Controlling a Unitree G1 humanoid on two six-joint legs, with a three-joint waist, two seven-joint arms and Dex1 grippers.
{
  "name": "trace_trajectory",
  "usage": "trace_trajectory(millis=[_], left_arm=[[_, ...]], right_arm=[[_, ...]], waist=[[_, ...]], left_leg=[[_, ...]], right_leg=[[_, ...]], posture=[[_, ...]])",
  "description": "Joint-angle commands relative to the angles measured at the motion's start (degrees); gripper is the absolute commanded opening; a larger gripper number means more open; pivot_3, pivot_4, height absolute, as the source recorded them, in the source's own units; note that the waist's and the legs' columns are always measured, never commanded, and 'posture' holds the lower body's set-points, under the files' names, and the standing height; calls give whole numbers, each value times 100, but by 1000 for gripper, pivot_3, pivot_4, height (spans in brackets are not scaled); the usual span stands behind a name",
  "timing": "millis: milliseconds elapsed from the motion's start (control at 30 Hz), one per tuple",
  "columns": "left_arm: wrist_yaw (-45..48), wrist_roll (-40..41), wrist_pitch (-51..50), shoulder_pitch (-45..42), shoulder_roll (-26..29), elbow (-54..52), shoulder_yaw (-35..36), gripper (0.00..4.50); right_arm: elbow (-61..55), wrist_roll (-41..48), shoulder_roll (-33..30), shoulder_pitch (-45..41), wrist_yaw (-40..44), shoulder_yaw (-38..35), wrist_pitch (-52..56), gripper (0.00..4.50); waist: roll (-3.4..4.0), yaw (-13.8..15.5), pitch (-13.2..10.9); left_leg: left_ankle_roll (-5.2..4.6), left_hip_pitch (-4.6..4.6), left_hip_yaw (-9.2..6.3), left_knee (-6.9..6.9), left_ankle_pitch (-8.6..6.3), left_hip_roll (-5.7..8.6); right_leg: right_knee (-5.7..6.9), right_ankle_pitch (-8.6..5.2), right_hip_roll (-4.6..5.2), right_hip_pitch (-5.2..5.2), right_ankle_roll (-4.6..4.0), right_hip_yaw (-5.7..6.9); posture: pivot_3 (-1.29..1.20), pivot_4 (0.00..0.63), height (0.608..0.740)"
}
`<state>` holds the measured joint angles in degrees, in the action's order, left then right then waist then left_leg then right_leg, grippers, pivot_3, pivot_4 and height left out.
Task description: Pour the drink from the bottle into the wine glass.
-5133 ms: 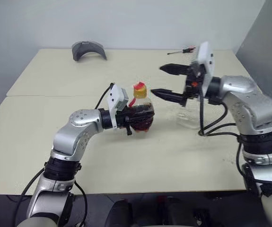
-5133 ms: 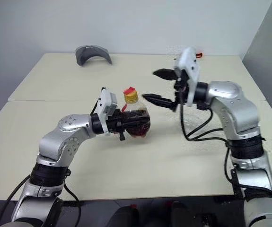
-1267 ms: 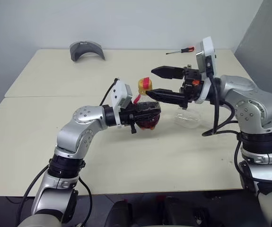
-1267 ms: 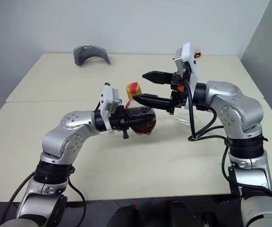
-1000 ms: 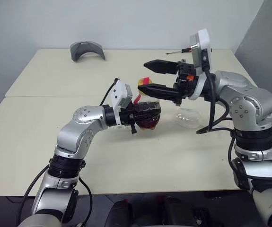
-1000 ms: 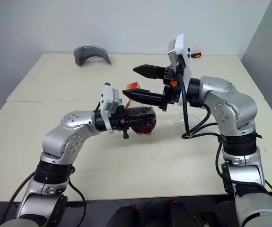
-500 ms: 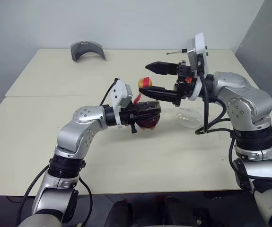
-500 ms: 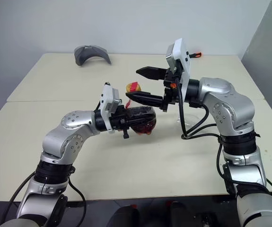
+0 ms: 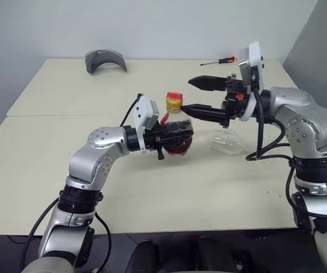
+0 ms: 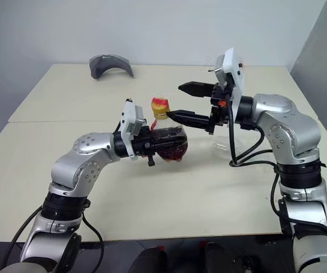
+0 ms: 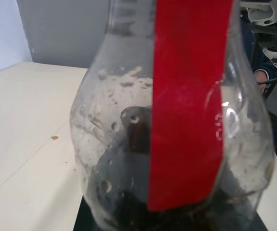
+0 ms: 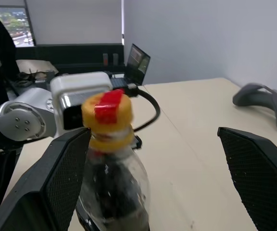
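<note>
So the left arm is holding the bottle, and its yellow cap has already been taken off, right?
Not quite. The left fingers do hold the bottle, but its yellow cap is still on, as the right wrist view shows.

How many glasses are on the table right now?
1. The wine glass stands on the table under the right arm, to the right of the bottle held by the left pincer. Nothing hints at another hidden one.

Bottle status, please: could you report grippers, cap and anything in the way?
Left gripper shut on bottle. Right gripper open beside cap, not gripping. Cap on. Wine glass behind right gripper.
</note>
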<state>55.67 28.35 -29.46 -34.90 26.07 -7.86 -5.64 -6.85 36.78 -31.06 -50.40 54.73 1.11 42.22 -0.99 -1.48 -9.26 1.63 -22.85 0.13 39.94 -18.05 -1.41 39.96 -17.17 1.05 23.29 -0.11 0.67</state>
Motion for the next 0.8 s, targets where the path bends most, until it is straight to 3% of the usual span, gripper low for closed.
trace_trajectory(millis=[33, 667, 800], left_arm=[[24, 43, 172, -183, -33, -97, 103, 976], [-4, 34, 162, -188, -22, -103, 117, 976], [-6, 26, 169, -170, -16, -102, 124, 976]], right_arm=[[-301, 269, 20, -98, -55, -198, 146, 4476], [-284, 590, 655, -332, -391, -89, 395, 4476], [-243, 492, 698, -304, -346, -27, 327, 3593]], waist=[[0, -6, 0], [0, -4, 0], [0, -5, 0]], left_leg=[[0, 0, 0, -1, 0, -1], [1, 0, -1, 0, 1, 0], [1, 0, 0, 0, 1, 0]], right_leg=[[0, 0, -1, 0, 0, 0], [0, 0, 0, 0, 0, 0], [1, 0, 0, 0, 0, 0]], posture=[[0, 150, 740], [0, 150, 740], [0, 150, 740]])
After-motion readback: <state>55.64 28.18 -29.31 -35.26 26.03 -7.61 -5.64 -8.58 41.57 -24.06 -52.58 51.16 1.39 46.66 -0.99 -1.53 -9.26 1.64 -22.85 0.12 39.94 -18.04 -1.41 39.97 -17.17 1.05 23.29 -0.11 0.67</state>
